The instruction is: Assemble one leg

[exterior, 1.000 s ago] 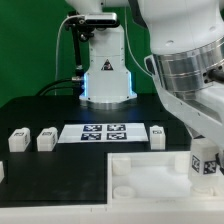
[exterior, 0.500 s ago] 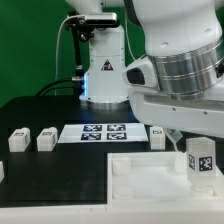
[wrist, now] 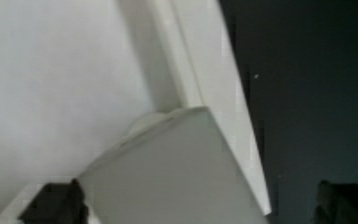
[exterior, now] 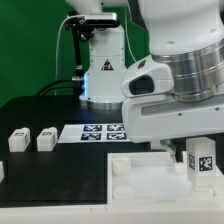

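Note:
My gripper [exterior: 203, 148] is open around a leg [exterior: 203, 160], a small white block whose marker tag faces the camera. The leg stands upright in the near right corner of the large white tray-like part [exterior: 140, 178]. In the wrist view the leg [wrist: 176, 170] fills the space between my gripper's [wrist: 197, 205] dark fingertips [wrist: 51, 205], with the tray's white surface [wrist: 51, 80] behind it. Two more legs [exterior: 18, 140] [exterior: 46, 140] stand on the black table at the exterior view's left.
The marker board [exterior: 98, 131] lies behind the tray. Another white part [exterior: 2, 172] shows at the exterior view's left edge. The arm's base [exterior: 104, 70] stands at the back. My wrist body [exterior: 170, 100] hides the table right of the marker board.
My wrist has turned and its body has swung toward the exterior view's left, covering the leg that stood right of the marker board. The leg's tag still faces the camera.

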You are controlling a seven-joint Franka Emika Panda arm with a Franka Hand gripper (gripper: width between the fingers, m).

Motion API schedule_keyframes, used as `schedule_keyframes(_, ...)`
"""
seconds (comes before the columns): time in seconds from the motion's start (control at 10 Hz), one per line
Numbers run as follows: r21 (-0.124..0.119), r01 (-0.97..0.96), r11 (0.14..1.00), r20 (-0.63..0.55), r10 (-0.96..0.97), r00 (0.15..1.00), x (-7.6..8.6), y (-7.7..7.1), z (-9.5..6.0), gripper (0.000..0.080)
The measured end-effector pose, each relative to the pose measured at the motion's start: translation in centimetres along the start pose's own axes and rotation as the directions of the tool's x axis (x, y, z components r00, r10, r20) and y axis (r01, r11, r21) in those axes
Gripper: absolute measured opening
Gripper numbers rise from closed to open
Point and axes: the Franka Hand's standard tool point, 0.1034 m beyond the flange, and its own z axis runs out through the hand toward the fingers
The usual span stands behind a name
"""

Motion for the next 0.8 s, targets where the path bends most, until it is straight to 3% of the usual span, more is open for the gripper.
schedule_keyframes(0.1, -0.002, 0.136, 0.991, -0.012, -0.136, 0.991, 0.05, 0.37, 0.10, 0.0648)
schedule_keyframes(0.2, 0.000, 0.106, 0.994, -0.013, -0.106, 0.994, 0.08, 0.40, 0.09, 0.0648)
schedule_keyframes(0.3, -0.001, 0.111, 0.994, -0.013, -0.111, 0.994, 0.06, 0.38, 0.14, 0.0531)
schedule_keyframes(0.4, 0.008, 0.028, 1.000, -0.012, -0.028, 1.000, 0.03, 0.20, 0.16, 0.0394)
schedule_keyframes(0.5, 0.012, -0.091, 0.996, -0.010, 0.091, 0.996, -0.01, 0.16, 0.19, 0.0394)
schedule_keyframes(0.6, 0.008, -0.180, 0.984, -0.011, 0.180, 0.984, 0.09, 0.54, 0.18, 0.0299)
schedule_keyframes(0.8, 0.013, -0.350, 0.937, -0.007, 0.350, 0.937, 0.05, 0.38, 0.27, 0.0299)
